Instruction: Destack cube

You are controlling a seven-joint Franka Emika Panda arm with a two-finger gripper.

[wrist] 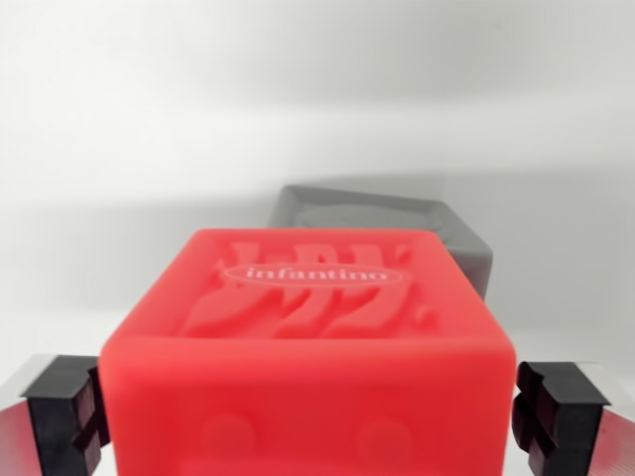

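A red cube (313,357) fills the lower middle of the wrist view, its top face carrying raised lettering and a flame-like relief. It sits between the two black pads (69,412) of the gripper (316,416), one at the wrist view's left and one at the wrist view's right. Both pads stand just beside the cube's side walls; on the right a thin pale gap seems to show, on the left the pad looks close to touching. So the jaws are spread around the cube, and I cannot tell whether they are pressing it yet.

Behind the red cube, further up the view, a grey cube (397,233) peeks out, partly hidden. Whether the red one rests on it or on the white surface (149,149) cannot be told from this angle.

The risks, as I judge them: the cube looks soft and rubbery, so a squeeze may bulge it and let it slip out. If the pads grip low or unevenly, the cube could tilt on lifting. If it overlaps the grey cube, dragging sideways could knock that one away
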